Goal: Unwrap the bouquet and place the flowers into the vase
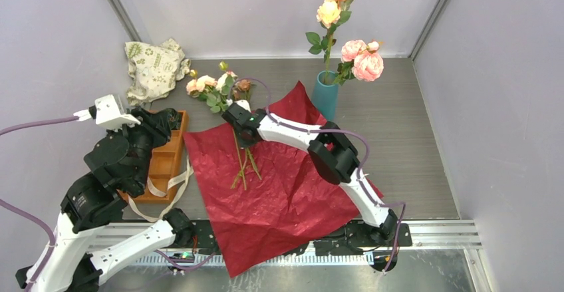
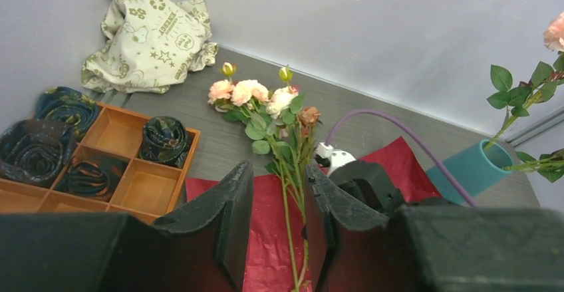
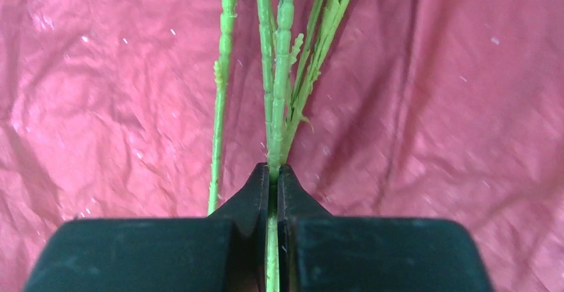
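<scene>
The right gripper (image 3: 273,170) is pinching one green stem (image 3: 280,72) between closed jaws, low over the red paper (image 1: 286,192). The flowers (image 1: 216,87) are lying on the bench, heads past the paper's far edge and stems running across it. The left gripper (image 2: 277,172) is hovering by the orange tray (image 1: 166,162), jaws partly apart and gripping nothing. The vase (image 1: 326,96) is standing at the paper's far right corner, already holding tall roses (image 1: 359,62). A printed bag (image 1: 154,69) is sitting in the far left corner.
</scene>
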